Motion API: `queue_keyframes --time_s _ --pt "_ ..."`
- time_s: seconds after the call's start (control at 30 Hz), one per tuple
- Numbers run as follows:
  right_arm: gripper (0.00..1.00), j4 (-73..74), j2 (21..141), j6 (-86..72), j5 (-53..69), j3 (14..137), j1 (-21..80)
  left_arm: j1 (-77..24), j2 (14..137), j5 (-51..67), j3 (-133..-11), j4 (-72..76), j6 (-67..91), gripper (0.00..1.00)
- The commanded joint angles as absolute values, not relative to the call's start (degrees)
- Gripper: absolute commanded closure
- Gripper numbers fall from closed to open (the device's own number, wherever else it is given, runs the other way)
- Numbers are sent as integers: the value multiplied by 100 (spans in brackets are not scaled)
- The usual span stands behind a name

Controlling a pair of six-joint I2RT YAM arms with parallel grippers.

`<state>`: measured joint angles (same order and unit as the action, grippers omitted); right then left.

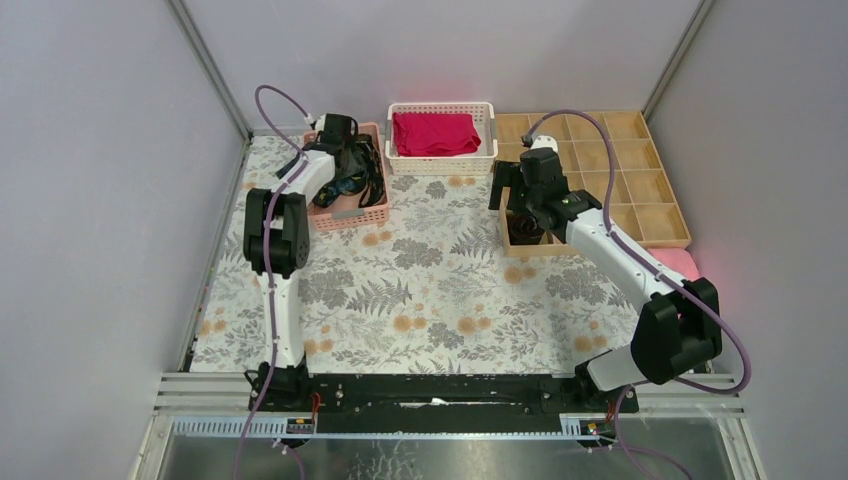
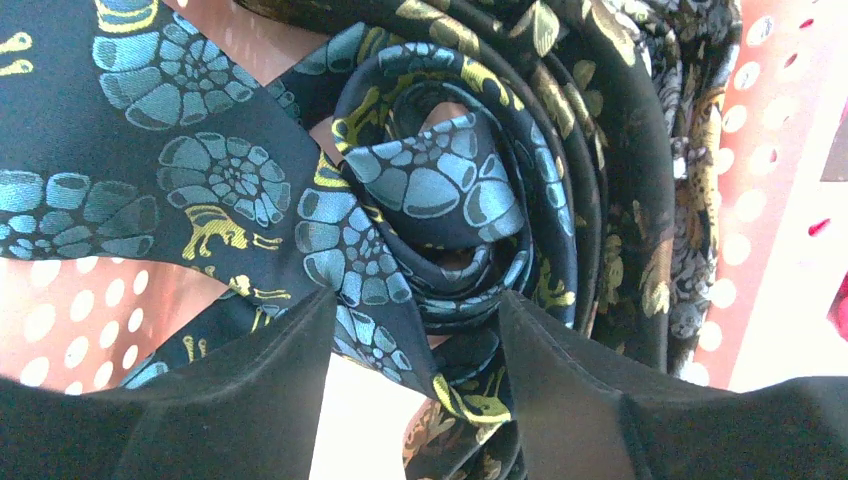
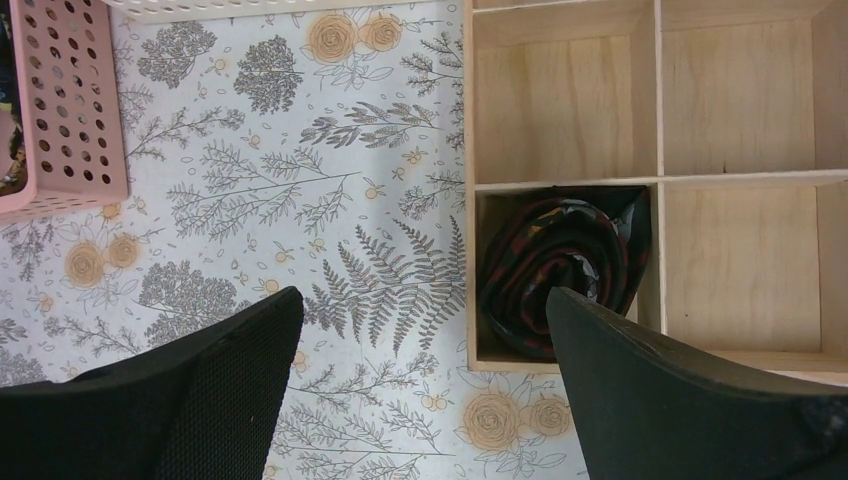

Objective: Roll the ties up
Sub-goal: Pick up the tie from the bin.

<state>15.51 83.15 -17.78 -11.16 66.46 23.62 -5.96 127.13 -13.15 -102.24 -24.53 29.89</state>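
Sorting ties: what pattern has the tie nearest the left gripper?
The tie: black, blue-teal florals; left wrist view.

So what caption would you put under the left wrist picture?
The left fingers, spread apart, hang close over a loosely coiled blue-and-gold patterned tie in the pink basket.

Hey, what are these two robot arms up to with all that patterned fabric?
They are sorting neckties. The left gripper is down in the pink basket, its jaws apart over a loosely coiled blue-patterned tie. The right gripper hovers open above the edge of the wooden tray, where one rolled tie already sits in a compartment.
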Motion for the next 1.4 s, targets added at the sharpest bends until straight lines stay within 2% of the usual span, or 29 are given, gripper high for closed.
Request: queue_keyframes --time_s 0.0,0.3,0.57,0.77,0.93,1.1,1.37 --pt "0 1394 8358 -1705 -1340 6596 2339 -593 12930 -1563 -10440 -2513 2890 38" --pt "0 1407 8343 -1718 -1415 6592 2343 -593 12990 -1449 -10359 -2616 2818 100" --pt "0 1339 8227 -1908 -1102 6510 2345 -857 11389 -1473 -9513 -2394 2911 100" --pt "3 1291 7782 -2005 -952 6297 2346 -1765 9630 -1797 -9106 -2578 2831 100" --pt "4 1387 7169 -2137 -589 6053 2341 -2859 8548 -2579 -8935 -3033 2911 100" --pt "5 1579 6366 -2224 -518 5766 2343 -3691 7397 -2754 -8634 -3261 3124 100" --pt "6 2075 5157 -2228 -558 5688 2343 -4173 5285 -2438 -8456 -3512 3604 100"
